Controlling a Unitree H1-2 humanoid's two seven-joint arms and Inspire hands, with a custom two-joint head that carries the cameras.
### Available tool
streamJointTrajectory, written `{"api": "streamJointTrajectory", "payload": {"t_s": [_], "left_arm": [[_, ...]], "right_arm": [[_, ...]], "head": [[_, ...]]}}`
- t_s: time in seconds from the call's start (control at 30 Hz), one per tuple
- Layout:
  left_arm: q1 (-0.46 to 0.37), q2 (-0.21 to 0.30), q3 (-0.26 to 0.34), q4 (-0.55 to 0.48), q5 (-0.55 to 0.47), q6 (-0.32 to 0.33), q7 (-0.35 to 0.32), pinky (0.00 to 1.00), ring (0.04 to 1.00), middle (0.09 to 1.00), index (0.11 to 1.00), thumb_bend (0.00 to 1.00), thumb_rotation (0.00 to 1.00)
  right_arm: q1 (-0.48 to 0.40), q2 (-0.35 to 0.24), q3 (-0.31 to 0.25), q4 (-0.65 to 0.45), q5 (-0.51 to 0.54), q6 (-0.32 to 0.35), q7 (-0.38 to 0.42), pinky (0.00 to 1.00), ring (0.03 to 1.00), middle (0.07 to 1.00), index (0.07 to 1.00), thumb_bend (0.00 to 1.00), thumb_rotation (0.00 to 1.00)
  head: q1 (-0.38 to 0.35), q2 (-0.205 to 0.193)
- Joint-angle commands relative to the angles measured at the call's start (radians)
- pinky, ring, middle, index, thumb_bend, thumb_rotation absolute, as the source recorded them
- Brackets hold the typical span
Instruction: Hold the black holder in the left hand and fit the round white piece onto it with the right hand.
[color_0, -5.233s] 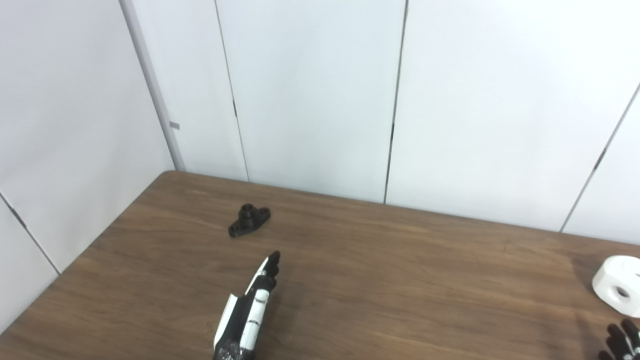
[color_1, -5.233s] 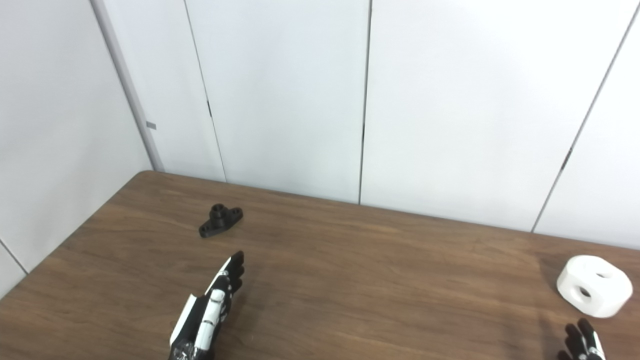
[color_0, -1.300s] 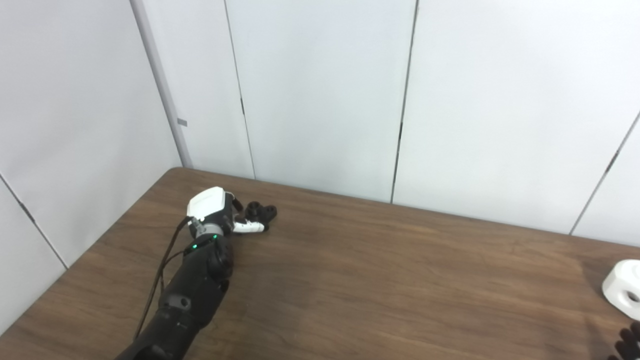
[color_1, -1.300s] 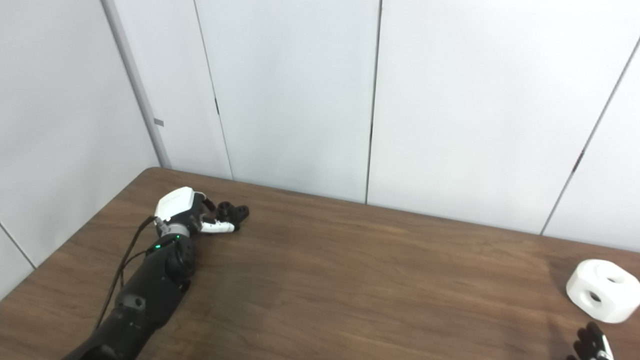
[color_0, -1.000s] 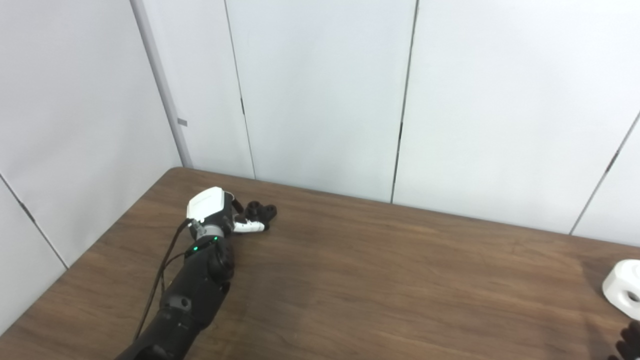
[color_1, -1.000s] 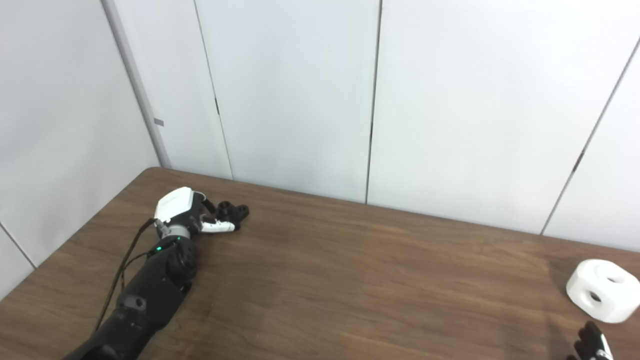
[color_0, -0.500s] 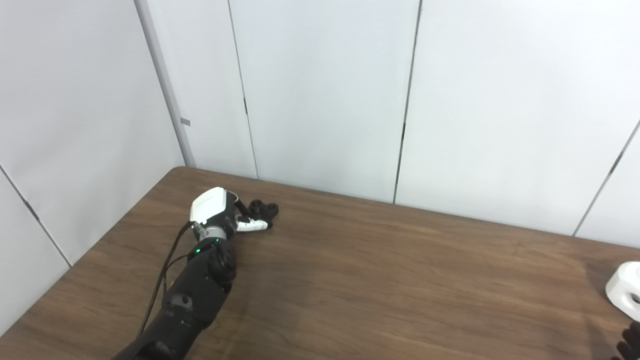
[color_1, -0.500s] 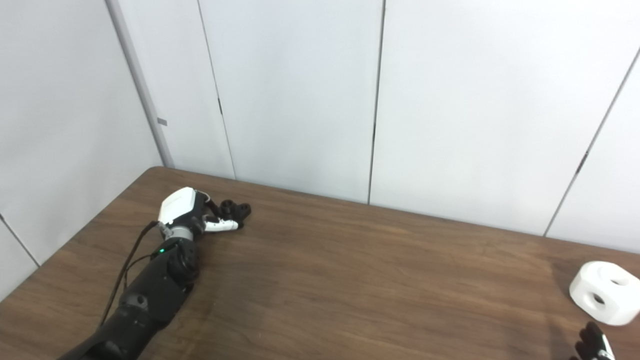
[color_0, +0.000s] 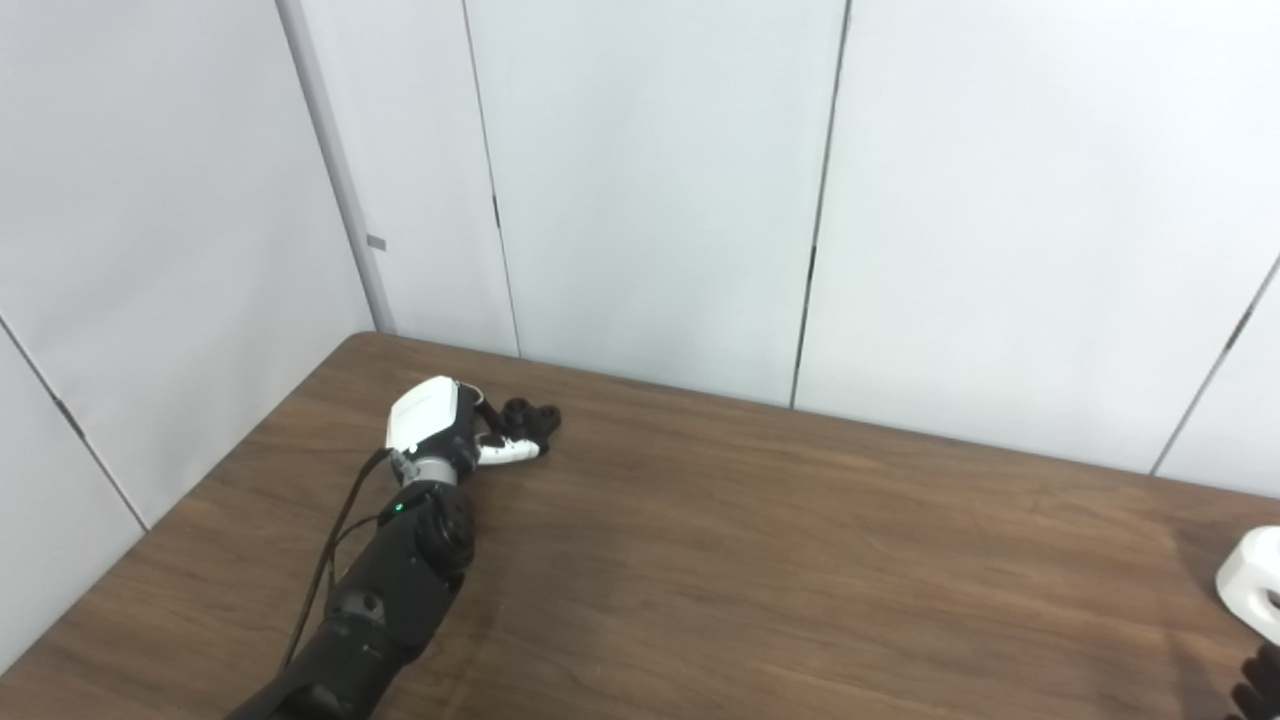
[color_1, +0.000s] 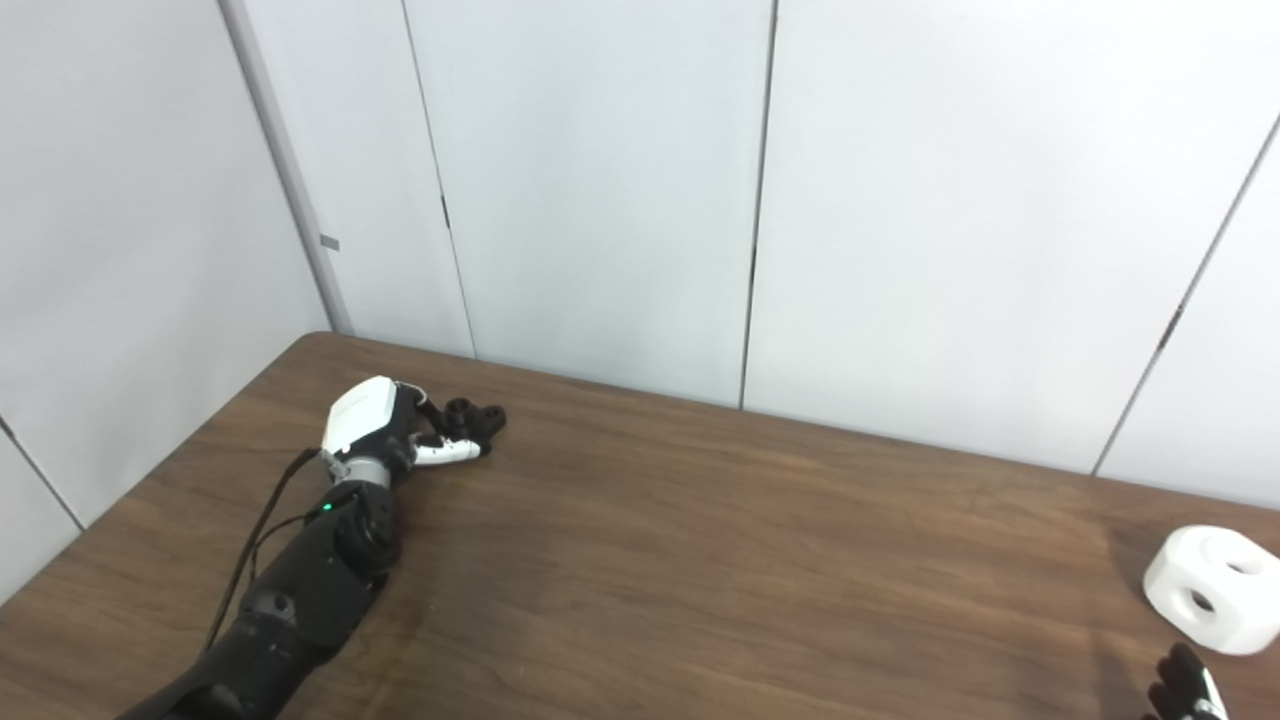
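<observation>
Closest to us, at the bottom right corner, only the dark fingertips of the right hand (color_1: 1185, 688) peek in, so I cannot tell if it is spread or curled; it holds nothing I can see. Just past it sits the round white piece (color_1: 1212, 590) on the brown table (color_1: 760, 560), near the right edge. It looks like a chunky, hard plastic block with holes in it, not soft and probably not very heavy. Its sides look smooth and could be a bit slippery, so I think it is best to take it around the round sides and leave a hole free for fitting. Well apart, at the far left of the table, the left hand (color_0: 440, 432) has reached out to the black holder (color_0: 528, 417). The holder is small, stiff and low, with a raised round part and a flat ear. The fingers are curled around its near side and touch it, but I cannot tell if they grip it tight. The holder seems to be resting on the table, not lifted yet.
</observation>
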Motion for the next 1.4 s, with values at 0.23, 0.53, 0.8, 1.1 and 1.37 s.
{"api": "streamJointTrajectory", "payload": {"t_s": [0.23,0.53,0.8,1.1,1.37], "left_arm": [[0.064,0.011,-0.038,-0.131,-0.001,0.03,-0.062,0.97,0.894,0.773,0.485,0.52,0.05],[0.152,0.008,-0.092,-0.321,0.04,0.046,-0.102,0.98,0.894,0.776,0.486,0.52,0.05],[0.201,-0.014,-0.167,-0.464,0.096,0.037,-0.138,0.96,0.873,0.765,0.486,0.52,0.05],[0.267,-0.049,-0.261,-0.637,0.211,0.021,-0.198,0.92,0.854,0.762,0.485,0.52,0.05],[0.333,-0.093,-0.323,-0.767,0.311,0.008,-0.25,0.93,0.862,0.766,0.486,0.52,0.05]], "right_arm": [[-0.013,0.006,0.0,-0.051,0.0,0.005,-0.007,1.0,1.0,1.0,1.0,0.68,1.0],[-0.015,0.017,0.004,-0.057,-0.006,0.002,-0.014,1.0,1.0,1.0,1.0,0.63,1.0],[-0.014,0.027,0.011,-0.069,-0.016,0.02,-0.02,1.0,1.0,1.0,1.0,0.62,1.0],[-0.011,0.039,0.015,-0.076,-0.02,0.016,-0.022,1.0,1.0,1.0,1.0,0.57,1.0],[-0.005,0.046,0.024,-0.089,-0.034,0.019,-0.029,1.0,1.0,1.0,1.0,0.55,1.0]], "head": [[-0.02,0.004],[-0.031,0.005],[-0.047,0.009],[-0.08,0.02],[-0.13,0.04]]}}
